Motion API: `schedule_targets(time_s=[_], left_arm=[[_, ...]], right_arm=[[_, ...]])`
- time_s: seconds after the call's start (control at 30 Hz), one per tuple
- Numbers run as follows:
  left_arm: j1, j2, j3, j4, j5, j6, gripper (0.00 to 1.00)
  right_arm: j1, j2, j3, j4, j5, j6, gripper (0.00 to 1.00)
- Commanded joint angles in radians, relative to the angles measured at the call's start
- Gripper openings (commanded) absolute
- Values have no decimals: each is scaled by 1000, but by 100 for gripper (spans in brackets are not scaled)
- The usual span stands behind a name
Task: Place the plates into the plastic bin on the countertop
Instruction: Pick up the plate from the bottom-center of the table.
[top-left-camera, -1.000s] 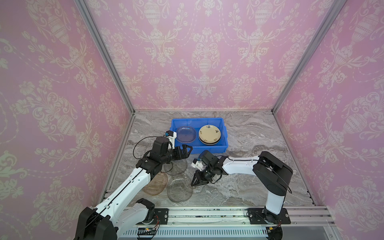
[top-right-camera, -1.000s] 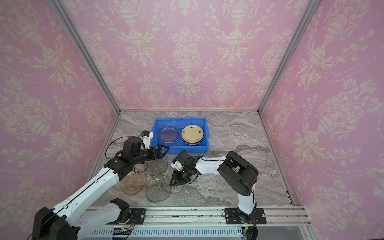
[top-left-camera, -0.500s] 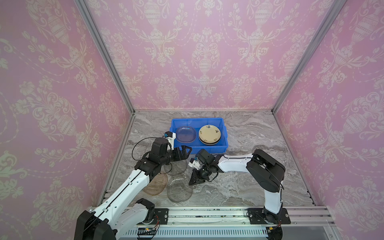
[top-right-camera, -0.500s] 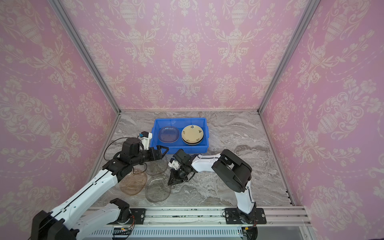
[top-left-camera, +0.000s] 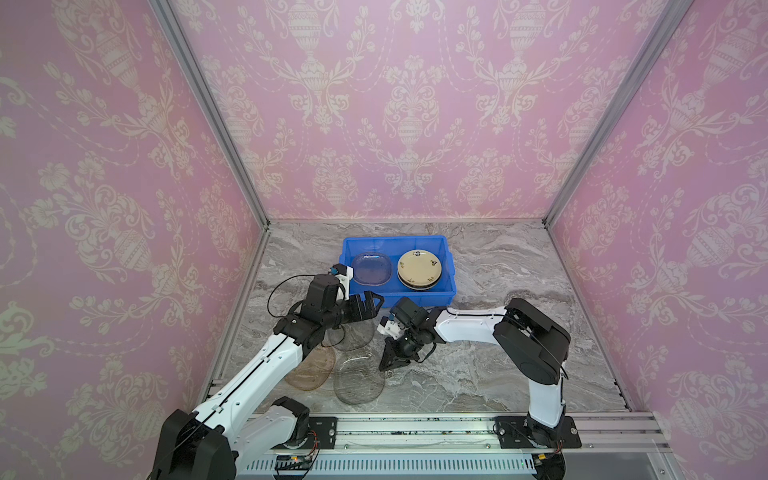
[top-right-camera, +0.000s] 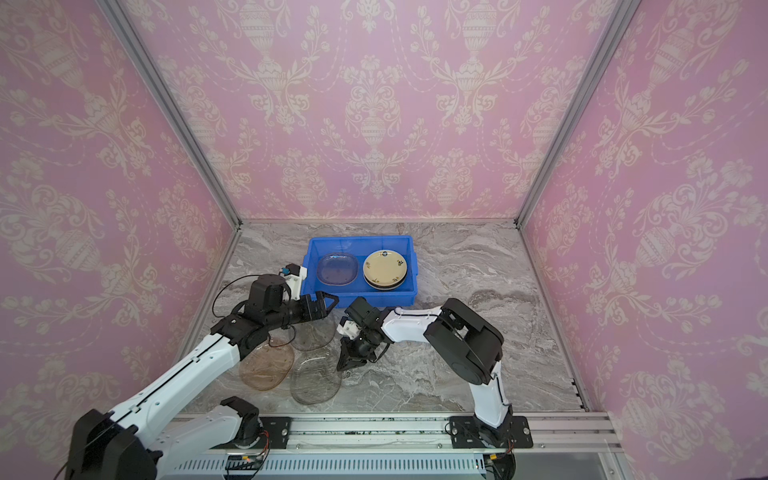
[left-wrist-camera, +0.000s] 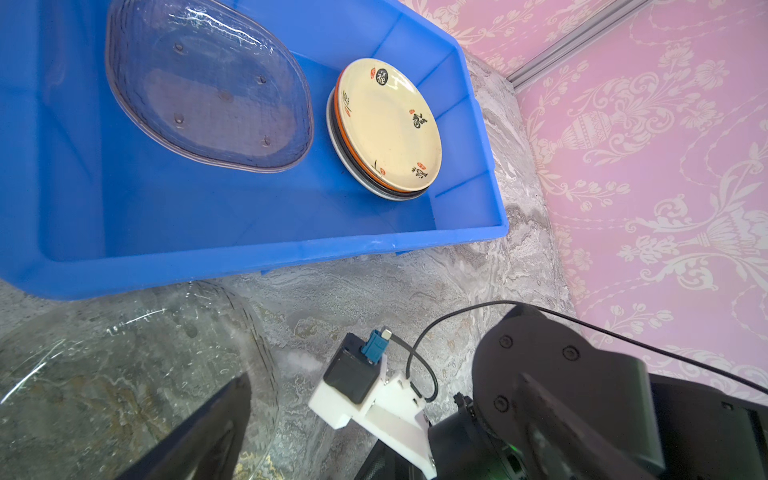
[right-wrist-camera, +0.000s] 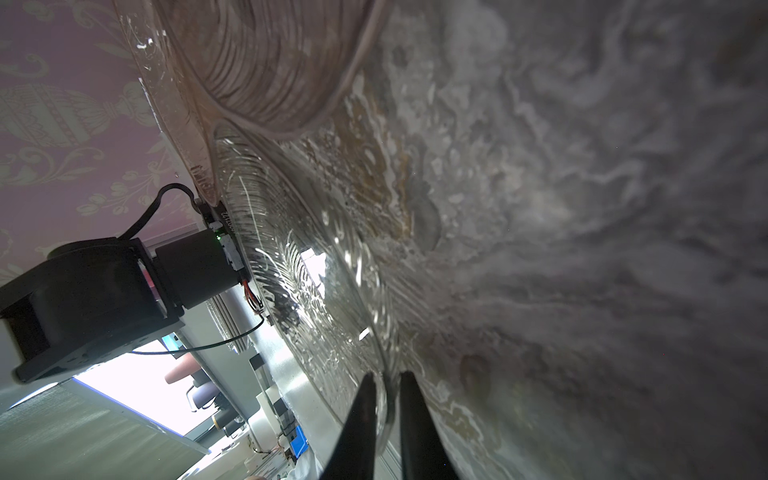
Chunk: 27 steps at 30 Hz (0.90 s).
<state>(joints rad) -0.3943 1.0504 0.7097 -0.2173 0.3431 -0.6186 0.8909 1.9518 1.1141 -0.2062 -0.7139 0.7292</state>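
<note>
the right end effector (top-left-camera: 384, 366) is shifted leftward and pinched narrow on the rim of the clear grey plate (top-left-camera: 358, 382) lying on the desk (top-left-camera: 498, 374) in front of the plastic bin (top-left-camera: 419, 296), so a lift is judged ready, while the left end effector (top-left-camera: 371, 306) is held wide.

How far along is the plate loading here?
Done: a clear plate and a cream-topped stack sit in the blue bin. In hand: right end effector pinches the rim of the front grey plate. Remaining: amber plate and back glass plate on the countertop.
</note>
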Motion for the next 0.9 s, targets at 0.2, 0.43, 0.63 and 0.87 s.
schedule_targets(time_s=[0.2,0.43,0.63,0.87], left_arm=[[15,0,14,-12,5,34,99],[23,-3,15,-16,8,40,99],[35,-6,16,-15,7,48,99],[60,10,90,-30,-14,95,99]], right_arm=[[11,54,47,-51,0,-25,12],[12,66,50,-64,-1,-27,11],[12,49,50,-92,22,-36,5],[12,-26,50,-218,106,-87,0]])
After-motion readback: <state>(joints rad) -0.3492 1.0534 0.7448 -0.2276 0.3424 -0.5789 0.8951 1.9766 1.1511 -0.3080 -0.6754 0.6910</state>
